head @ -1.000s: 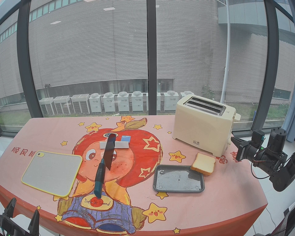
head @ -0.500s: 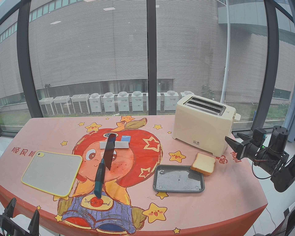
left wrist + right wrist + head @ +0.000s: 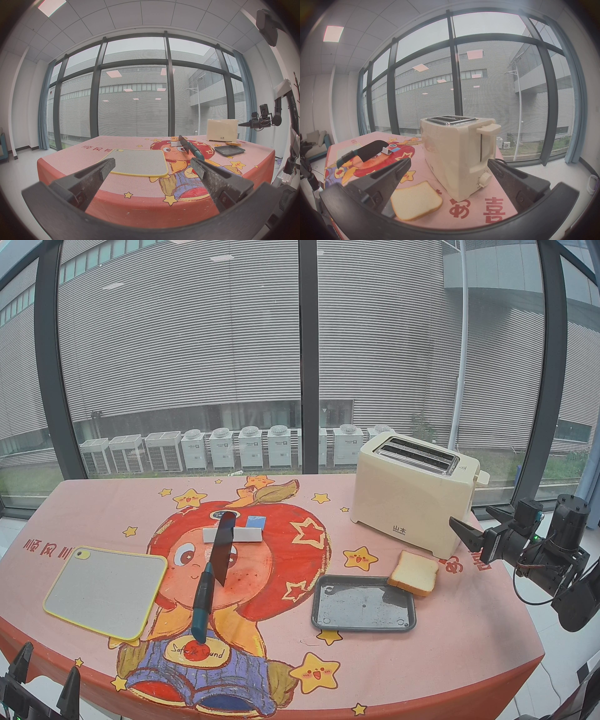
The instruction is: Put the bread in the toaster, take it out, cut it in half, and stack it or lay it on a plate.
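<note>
Bread (image 3: 414, 572), a pale square slice with tan crust, lies flat; right hand (image 3: 469, 515) spread wide.

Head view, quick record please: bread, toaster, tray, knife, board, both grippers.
toaster: upright, no bread in slots, lever up
tray: on table, in front of toaster
bread: whole slice, flat between toaster and tray
knife: blade propped on white block, handle toward robot
cutting board: robot's left of knife
right gripper: open, holding nothing, off toaster's lever end
left gripper: open, low at near left table edge
</note>
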